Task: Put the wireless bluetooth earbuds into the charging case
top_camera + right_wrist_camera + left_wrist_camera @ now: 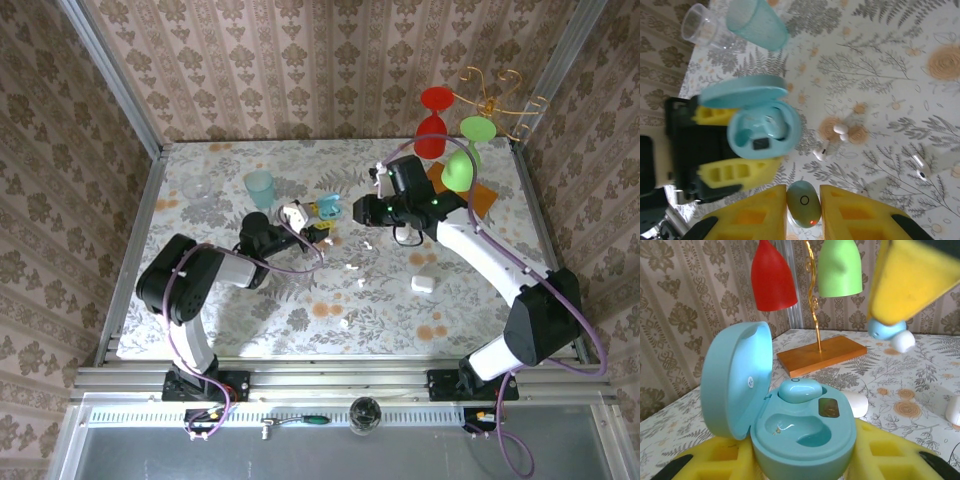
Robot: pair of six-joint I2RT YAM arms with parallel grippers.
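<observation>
My left gripper (805,462) is shut on an open teal charging case (805,435), its yellow pads (715,457) on either side. The lid (735,380) stands up at the left. One teal earbud (799,389) sits in the far slot, and the near slot (800,430) is bare. My right gripper (803,205) is shut on a second teal earbud (803,203), hanging above the table to the right of the case (765,130). From the left wrist this earbud (887,330) shows up high at the right. White earbuds (821,150) (841,131) (920,167) lie loose on the table.
A teal cup (259,187) and a clear cup (197,190) stand to the left of the case. A white case (423,284) lies at the right. A wooden-based gold stand (478,195) with red and green cups stands at the back right. More white earbuds (344,323) lie nearer the front.
</observation>
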